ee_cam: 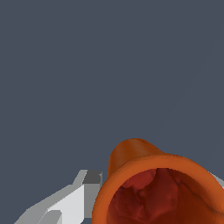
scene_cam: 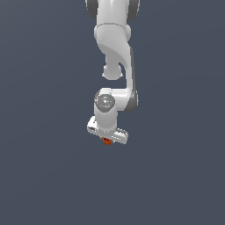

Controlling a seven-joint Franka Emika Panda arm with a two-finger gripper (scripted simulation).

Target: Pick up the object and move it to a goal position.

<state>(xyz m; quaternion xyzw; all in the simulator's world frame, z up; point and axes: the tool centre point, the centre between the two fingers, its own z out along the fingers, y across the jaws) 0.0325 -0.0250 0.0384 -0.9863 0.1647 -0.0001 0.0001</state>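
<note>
One white arm (scene_cam: pixel 115 48) fills the upper half of the exterior view, bent down over a plain grey-blue ground with nothing else on it that I can see, and no mark showing where the goal lies. Below it the gripper (scene_cam: pixel 107 137) points downward, and only a sliver of the tiny orange-red cup (scene_cam: pixel 106 141) peeps out beneath it. From the wrist view the cup (ee_cam: pixel 157 188) sits right up against the camera, hollow mouth toward the lens, with one of the pale fingers (ee_cam: pixel 72 203) just beside its rim and a hint of the other at the far edge; I'd say they are clenched on the cup. My worry is the grip: a tapered wall can squirt out of flat pads if the arm swings quickly, and whether the cup is lifted clear I cannot tell.
</note>
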